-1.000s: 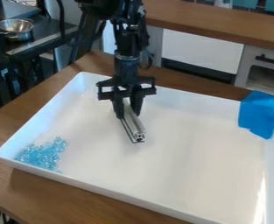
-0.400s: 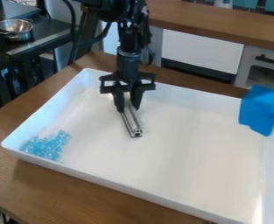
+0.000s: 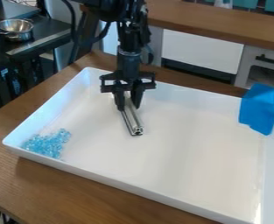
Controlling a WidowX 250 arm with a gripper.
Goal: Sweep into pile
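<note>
Lying in the left corner of the white tray (image 3: 191, 148), the pale blue beads (image 3: 47, 143) make one loose patch close to the side wall, and every piece I can pick out belongs to it. I'd judge the sweeping largely done: the beads are together, but the patch looks spread rather than heaped, its outline is ragged, and a few bits straggle towards the near wall. What seems left is tightening that edge, perhaps with a short push or two (if a loose patch already counts as a pile, maybe nothing at all). The tray sits on a brown wooden table (image 3: 63, 190).

To the right of the beads and well apart from them, over the tray's middle-left part, the black gripper (image 3: 128, 107) hangs with its jaws closed onto a silver metal bar (image 3: 133, 122), one finger at each side. The bar's long axis runs from between the fingers down the view and slightly rightward, so its free end face points towards the camera rather than at the beads. It slants low over the tray floor; whether it touches, I can't tell. At the far right, a blue cloth (image 3: 260, 108) drapes over the tray's rim.
</note>
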